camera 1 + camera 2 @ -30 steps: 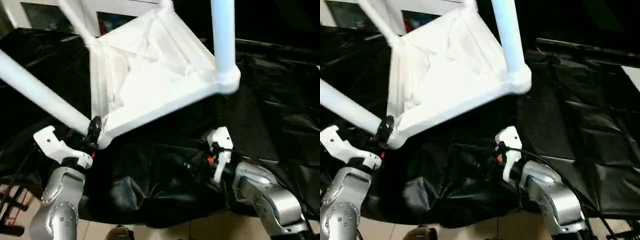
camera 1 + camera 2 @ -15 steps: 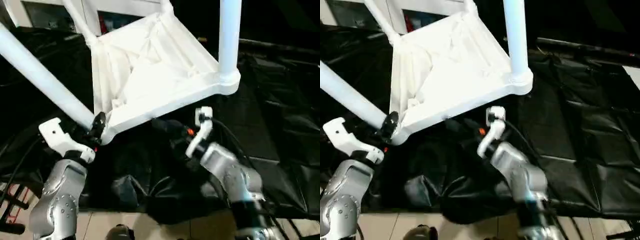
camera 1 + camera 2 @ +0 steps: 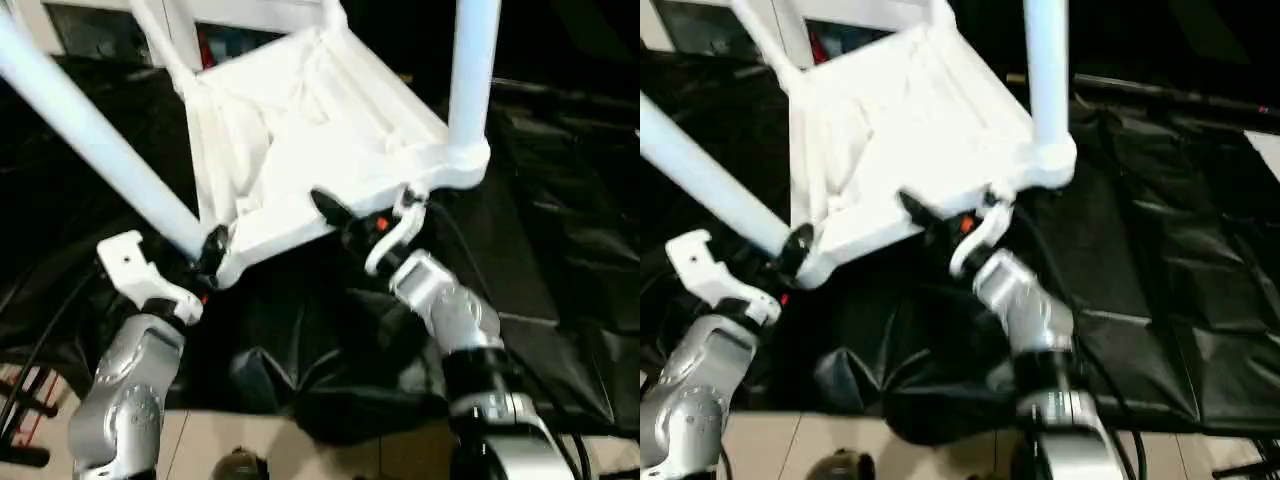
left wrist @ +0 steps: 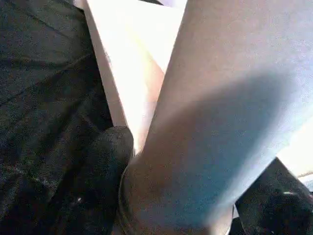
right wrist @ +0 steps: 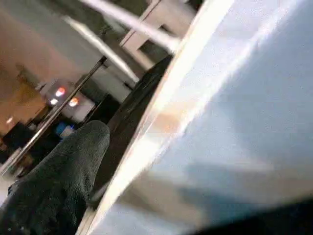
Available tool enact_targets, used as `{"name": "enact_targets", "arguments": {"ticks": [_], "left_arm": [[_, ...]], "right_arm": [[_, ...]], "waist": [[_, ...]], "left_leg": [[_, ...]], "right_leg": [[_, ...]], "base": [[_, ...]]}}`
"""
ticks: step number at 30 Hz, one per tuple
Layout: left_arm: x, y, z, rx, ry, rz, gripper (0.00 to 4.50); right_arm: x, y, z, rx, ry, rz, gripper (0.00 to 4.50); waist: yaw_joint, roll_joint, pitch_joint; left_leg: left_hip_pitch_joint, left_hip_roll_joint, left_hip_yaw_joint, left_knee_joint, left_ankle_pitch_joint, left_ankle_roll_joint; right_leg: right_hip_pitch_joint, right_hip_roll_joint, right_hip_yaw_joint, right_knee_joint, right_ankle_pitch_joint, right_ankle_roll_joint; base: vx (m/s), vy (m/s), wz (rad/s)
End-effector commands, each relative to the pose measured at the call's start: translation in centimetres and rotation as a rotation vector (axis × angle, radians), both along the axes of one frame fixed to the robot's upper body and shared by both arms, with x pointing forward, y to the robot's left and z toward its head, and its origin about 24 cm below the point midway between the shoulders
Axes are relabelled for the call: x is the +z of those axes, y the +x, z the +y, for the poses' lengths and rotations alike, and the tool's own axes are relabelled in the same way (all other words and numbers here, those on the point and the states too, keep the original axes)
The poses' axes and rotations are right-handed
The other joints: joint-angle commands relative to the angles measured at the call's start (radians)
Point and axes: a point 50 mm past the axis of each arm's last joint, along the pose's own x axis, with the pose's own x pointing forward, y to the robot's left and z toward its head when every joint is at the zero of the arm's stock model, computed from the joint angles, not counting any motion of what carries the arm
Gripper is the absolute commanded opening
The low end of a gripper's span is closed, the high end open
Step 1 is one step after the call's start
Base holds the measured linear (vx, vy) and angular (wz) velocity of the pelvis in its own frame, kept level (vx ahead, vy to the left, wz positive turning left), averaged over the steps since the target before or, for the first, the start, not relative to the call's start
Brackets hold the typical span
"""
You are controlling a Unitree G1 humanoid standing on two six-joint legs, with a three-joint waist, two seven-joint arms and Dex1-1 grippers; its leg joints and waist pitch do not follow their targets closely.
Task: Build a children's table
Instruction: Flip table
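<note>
The children's table lies tilted with its ribbed underside (image 3: 300, 120) facing me, on black cloth. Four white legs stand in its corner sockets: one slanting off to the left (image 3: 90, 130), one upright at the right (image 3: 472, 80), two at the back (image 3: 160, 30). My left gripper (image 3: 212, 252) is shut on the left leg's base just above the near-left socket; in the left wrist view one finger (image 4: 105, 161) shows on each side of the leg (image 4: 215, 112). My right gripper (image 3: 345, 215) is open at the top's near rim, one black finger (image 5: 63, 181) beside the edge (image 5: 161, 127).
Crumpled black cloth (image 3: 560, 200) covers the work surface and hangs over its front edge. White cabinets (image 3: 250, 12) stand behind the table. Pale floor (image 3: 200, 440) shows below, between my forearms.
My right arm has swung up and to the left, from low over the cloth to the table top's near rim. The left gripper has kept its hold on the leg.
</note>
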Motion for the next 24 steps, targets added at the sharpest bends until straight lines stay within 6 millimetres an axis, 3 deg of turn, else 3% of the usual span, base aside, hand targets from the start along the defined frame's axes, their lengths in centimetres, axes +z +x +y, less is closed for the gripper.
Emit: {"name": "enact_targets", "arguments": {"ticks": [1,6,12,19,24], "left_arm": [[1.3,0.0,-2.1,-0.137,-0.062,-0.078,2.81],[1.2,-0.2,-2.3,-0.153,-0.056,-0.075,2.81],[1.1,-0.4,-2.4,-0.168,-0.049,-0.071,2.81],[1.0,-0.4,-2.4,-0.176,-0.045,-0.07,2.81],[1.0,-0.4,-2.4,-0.183,-0.032,-0.065,2.81]], "right_arm": [[0.0,0.8,-0.5,-0.064,0.03,0.027,4.5],[0.2,1.7,-0.8,-0.123,0.109,0.068,4.5],[0.2,2.0,-1.0,-0.134,0.138,0.076,3.89],[0.1,2.2,-0.9,-0.137,0.143,0.075,3.28],[0.2,2.3,-1.1,-0.149,0.138,0.07,2.89]], "waist": [[-0.005,0.013,-0.068],[-0.006,0.011,-0.068],[-0.005,0.012,-0.07],[-0.008,0.015,-0.068],[-0.01,0.015,-0.069]], "left_leg": [[0.033,0.074,-0.033,-0.075,-0.079,-0.004],[0.033,0.075,-0.032,-0.076,-0.112,-0.009],[0.03,0.074,-0.031,-0.073,-0.082,0.008],[0.031,0.075,-0.031,-0.076,-0.112,-0.003],[0.031,0.075,-0.031,-0.075,-0.102,0.003]], "right_leg": [[0.035,-0.08,0.053,-0.049,0.056,-0.205],[0.035,-0.082,0.055,-0.052,0.018,-0.213],[0.036,-0.08,0.053,-0.048,0.055,-0.217],[0.034,-0.081,0.053,-0.051,0.016,-0.219],[0.034,-0.079,0.053,-0.049,0.037,-0.222]], "base": [[0.0,0.0,0.0],[0.0,0.0,0.0],[0.0,0.0,0.0],[0.0,0.0,0.0],[0.0,0.0,0.0]]}}
